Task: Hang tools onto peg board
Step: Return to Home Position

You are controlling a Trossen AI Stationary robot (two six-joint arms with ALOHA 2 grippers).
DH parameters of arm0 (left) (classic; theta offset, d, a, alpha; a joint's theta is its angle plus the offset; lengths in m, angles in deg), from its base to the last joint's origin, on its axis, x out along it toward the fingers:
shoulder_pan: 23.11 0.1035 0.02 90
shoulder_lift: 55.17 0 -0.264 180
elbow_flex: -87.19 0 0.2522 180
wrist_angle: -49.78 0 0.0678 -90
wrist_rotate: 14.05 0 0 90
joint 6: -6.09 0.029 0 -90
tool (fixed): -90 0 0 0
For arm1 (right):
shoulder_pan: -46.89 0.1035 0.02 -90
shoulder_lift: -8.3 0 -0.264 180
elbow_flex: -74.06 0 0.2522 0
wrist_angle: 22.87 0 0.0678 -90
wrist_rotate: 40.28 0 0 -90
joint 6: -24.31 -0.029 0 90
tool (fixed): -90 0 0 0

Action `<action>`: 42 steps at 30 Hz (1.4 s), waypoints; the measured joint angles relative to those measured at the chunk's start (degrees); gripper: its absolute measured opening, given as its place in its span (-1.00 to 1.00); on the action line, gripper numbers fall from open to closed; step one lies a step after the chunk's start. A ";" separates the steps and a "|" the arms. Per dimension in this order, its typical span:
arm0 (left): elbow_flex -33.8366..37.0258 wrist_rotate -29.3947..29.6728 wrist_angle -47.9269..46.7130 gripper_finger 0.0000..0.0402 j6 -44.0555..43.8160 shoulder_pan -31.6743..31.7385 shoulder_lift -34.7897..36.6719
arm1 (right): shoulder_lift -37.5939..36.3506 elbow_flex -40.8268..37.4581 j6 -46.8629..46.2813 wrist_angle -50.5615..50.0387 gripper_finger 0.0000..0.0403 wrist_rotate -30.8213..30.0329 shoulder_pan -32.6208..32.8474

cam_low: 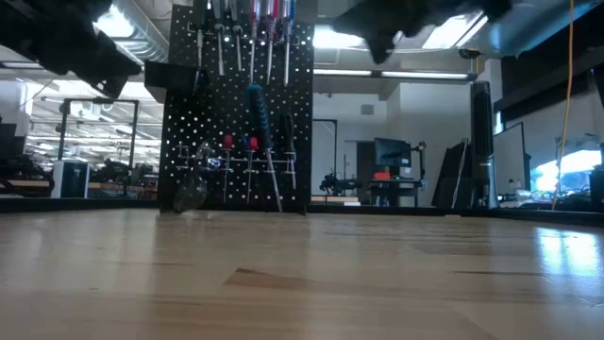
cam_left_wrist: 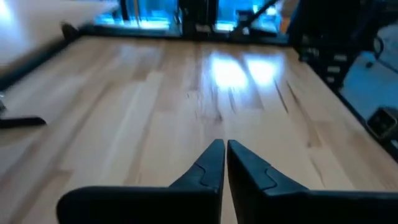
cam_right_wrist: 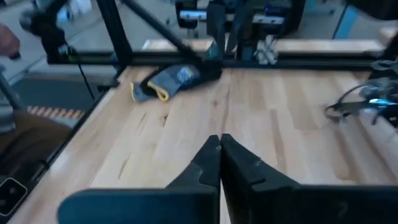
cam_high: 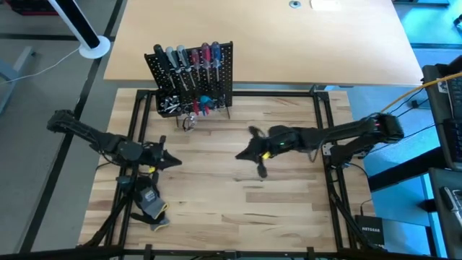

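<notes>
The black peg board (cam_high: 193, 72) stands upright at the table's far left, with screwdrivers (cam_high: 189, 59) hanging in a row along its top. Lower down hang red- and blue-handled tools (cam_high: 203, 105), and its bin (cam_high: 168, 105) holds silver bits. A pair of clear safety glasses lies on the table just in front of the board. My left gripper (cam_high: 175, 162) is shut and holds nothing above the table's left side. My right gripper (cam_high: 242, 154) is also shut and holds nothing above the middle of the table. In both wrist views, the left fingertips (cam_left_wrist: 225, 148) and the right fingertips (cam_right_wrist: 219, 140) meet above bare wood.
A grey-black glove with yellow trim (cam_high: 153, 211) lies near the table's front left corner, also seen as the glove (cam_right_wrist: 171, 81) in the right wrist view. A black frame rail (cam_high: 321, 130) borders the wooden top. Bare wood (cam_high: 238, 209) stretches across the middle and near side.
</notes>
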 joint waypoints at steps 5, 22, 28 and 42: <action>1.84 1.17 0.62 -0.99 2.50 0.62 6.61 | -9.12 -11.46 -3.02 9.89 -0.90 -0.12 -1.74; 9.25 -1.78 -0.60 -1.00 3.43 9.00 23.54 | -33.05 -33.34 -8.53 21.40 -0.97 5.40 -10.88; 9.49 -1.83 -4.46 -1.00 2.91 8.98 26.67 | -39.54 -39.61 -9.76 22.01 -0.98 4.33 -11.48; 10.99 -1.64 -1.53 -1.00 1.53 9.05 26.64 | -57.87 -49.77 -12.14 19.67 -0.97 -0.95 -11.44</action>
